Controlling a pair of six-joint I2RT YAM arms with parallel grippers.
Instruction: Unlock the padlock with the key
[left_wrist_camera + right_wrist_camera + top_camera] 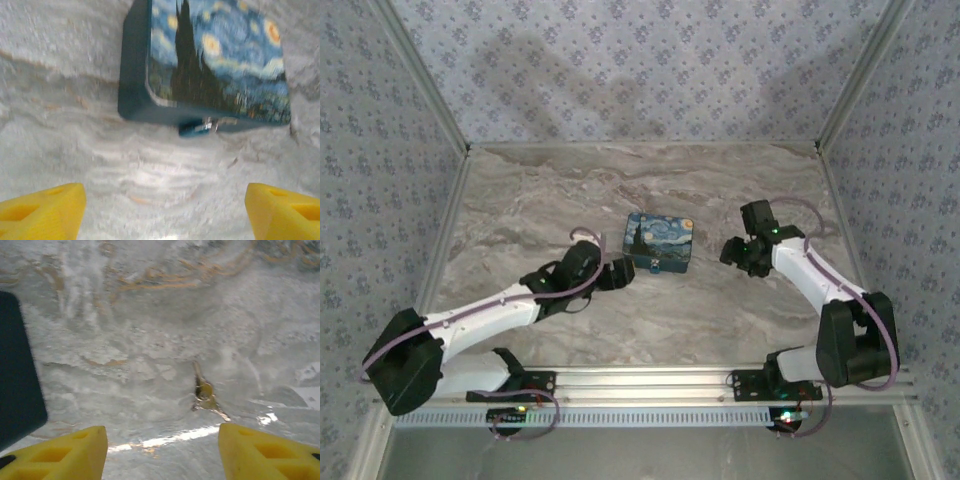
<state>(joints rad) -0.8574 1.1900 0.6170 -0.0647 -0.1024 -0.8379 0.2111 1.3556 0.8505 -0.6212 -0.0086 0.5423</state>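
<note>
Where the metal rail (650, 378) crosses the bottom of the top view, both arms are bolted on and reach up the frame over the marble-patterned table (540, 200). The left gripper (622, 274) sits just left of centre, its tip close to the lower left corner of the box (662, 240). The right gripper (730, 250) sits right of centre, with a strip of bare table between it and the box's right edge.

In the left wrist view the left gripper (164, 212) is spread wide and holds nothing, its yellow fingers (42, 212) in the two bottom corners with bare table between them. Above that open strip, the box (215, 60) shows its painted lid and dark near wall in the upper middle of the frame. The padlock (196, 128), small and dark blue with a glint of metal, sits against that near wall just under the lid's lower border. In the top view the padlock (653, 266) shows at the box's lower edge.

In the right wrist view the right gripper (162, 452) is also parted and empty, its fingers (270, 452) low in the frame. The key (204, 392) lies flat on the table above them, right of centre, touching neither. The box's dark side (15, 370) takes the left edge, well apart from the key.

Beyond the box, the table runs open up the top view to the papered far wall (640, 70), and the side walls (380, 180) close in at left and right.
</note>
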